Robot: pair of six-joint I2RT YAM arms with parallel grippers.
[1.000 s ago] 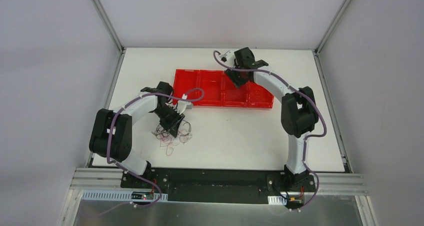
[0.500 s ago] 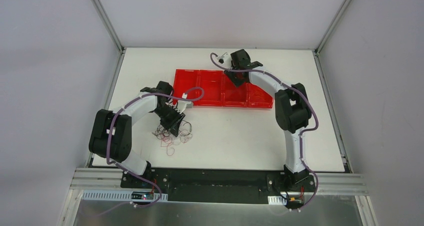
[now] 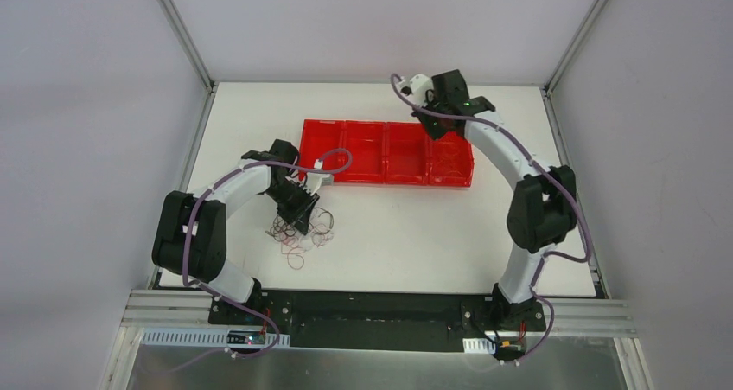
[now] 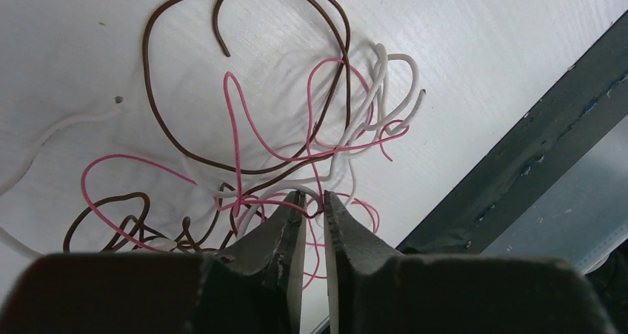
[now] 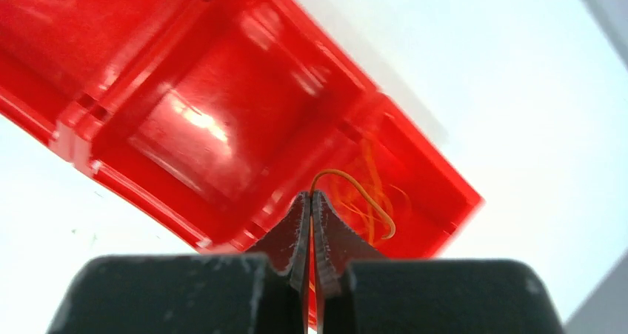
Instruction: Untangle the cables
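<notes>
The cables (image 3: pixel 298 232) lie as a loose tangle of pink, white and brown wires (image 4: pixel 296 127) on the white table, left of centre. My left gripper (image 3: pixel 299 220) is down in the tangle. Its jaws (image 4: pixel 312 197) stand a narrow gap apart, open, with a pink wire (image 4: pixel 233 127) crossing between the tips. My right gripper (image 3: pixel 430 129) hovers over the far right end of the red tray (image 3: pixel 363 179). It (image 5: pixel 311 195) is shut on a thin orange cable (image 5: pixel 372 198) that arcs out from its tips, above more orange strands in that compartment.
The red tray (image 5: pixel 141 182) has several compartments in a row across the middle of the table. The dark frame rail (image 4: pixel 518 171) runs along the table's near edge, close to the tangle. Walls and metal posts (image 3: pixel 186 44) close in the back corners.
My right arm swung to the right along the tray's far edge, and its jaws closed. My left gripper stayed in the tangle, with its jaws drawn in slightly.
</notes>
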